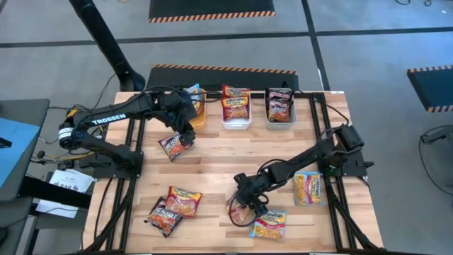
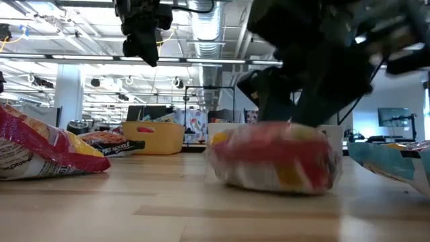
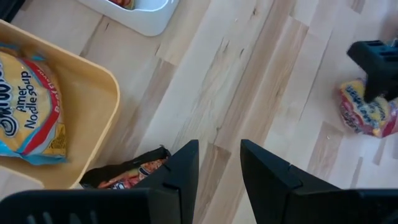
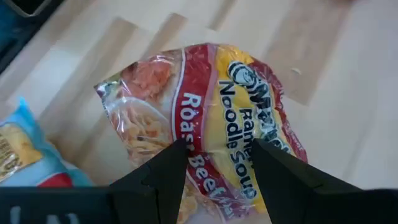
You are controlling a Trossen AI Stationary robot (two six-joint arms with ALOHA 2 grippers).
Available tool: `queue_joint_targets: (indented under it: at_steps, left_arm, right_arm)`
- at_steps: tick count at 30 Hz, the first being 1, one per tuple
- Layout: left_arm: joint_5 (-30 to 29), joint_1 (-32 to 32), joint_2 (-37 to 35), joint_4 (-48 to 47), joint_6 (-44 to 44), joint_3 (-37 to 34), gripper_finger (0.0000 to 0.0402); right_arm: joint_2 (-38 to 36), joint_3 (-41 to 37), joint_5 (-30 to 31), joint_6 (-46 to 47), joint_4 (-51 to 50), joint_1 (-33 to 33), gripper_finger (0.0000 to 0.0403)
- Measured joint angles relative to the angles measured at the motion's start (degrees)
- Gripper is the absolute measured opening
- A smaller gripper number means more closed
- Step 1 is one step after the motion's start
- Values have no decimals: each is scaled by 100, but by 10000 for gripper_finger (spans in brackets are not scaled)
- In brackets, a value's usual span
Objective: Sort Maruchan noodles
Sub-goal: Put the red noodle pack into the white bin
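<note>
Right hand sits at about 6 o'clock on the desk, fingers apart straddling a red-yellow roast beef packet, not yet clamped. Left hand at 10 o'clock, beside the orange bin, hovers empty above a dark packet. Other packets: two at 7 o'clock, one blue at 4 o'clock, more in the three bins at 12. Packets judged light, crinkly, slippery film, brittle noodle block inside; pinch across the short sides mid-body, gently.
</note>
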Motion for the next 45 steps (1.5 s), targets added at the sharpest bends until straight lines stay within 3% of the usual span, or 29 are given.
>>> queue_joint_targets:
  at_steps: [5, 11, 24, 31, 41, 45]
  left_arm:
    - [0, 0, 0, 0, 85, 0, 105]
    - [0, 0, 0, 1, 103, 0, 105]
    - [-138, -1, 0, -2, 108, 0, 105]
    - [-136, 0, 0, -7, 108, 0, 105]
    - [-136, 0, 0, -12, 107, 0, 105]
    - [-136, -2, 0, -25, 107, 0, 105]
  right_arm:
    - [246, 87, 300, 267, -22, -38, 203]
    - [360, 111, 183, 573, -44, -95, 168]
    - [297, 97, -23, 715, -119, -156, 11]
    - [-57, 59, 88, 568, -326, -293, 4]
    - [-932, 54, 993, 216, -829, -583, 3]
    - [-1303, 68, 1651, -26, -833, -731, 3]
